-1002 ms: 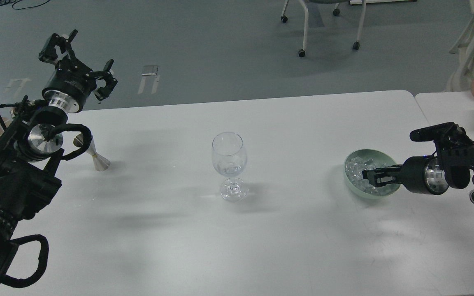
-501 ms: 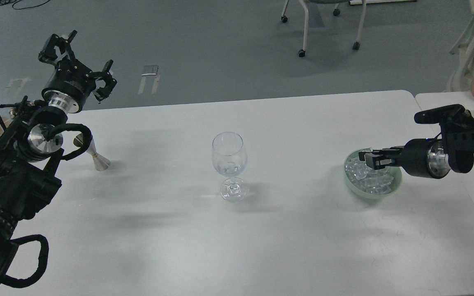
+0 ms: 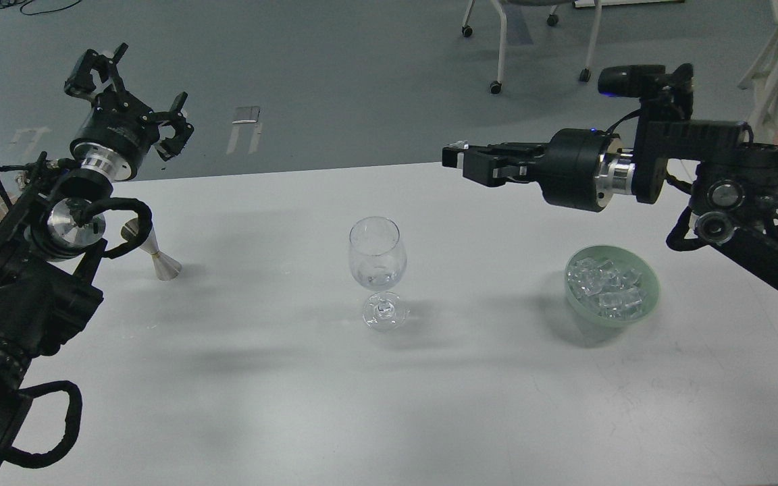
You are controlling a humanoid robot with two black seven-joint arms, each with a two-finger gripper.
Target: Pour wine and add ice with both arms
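A clear stemmed glass [image 3: 376,251] stands at the table's middle with a little clear wine [image 3: 375,277] in its bottom. A pale green bowl [image 3: 653,298] at the right holds several clear ice pieces [image 3: 605,288]. My right gripper [image 3: 457,160] hangs high above the table, between glass and bowl, pointing left. Its fingers are close together, with a small pale glint of ice at the tips. My left gripper [image 3: 134,98] is open and empty, raised over the table's far left edge.
A metal jigger [image 3: 153,253] stands on the white table [image 3: 281,378] near my left arm. A second table [image 3: 733,165] adjoins at the right. Chairs on castors [image 3: 537,40] stand on the floor beyond.
My right gripper has risen out of the ice bowl and swung up and to the left, toward the glass. The left arm has barely moved.
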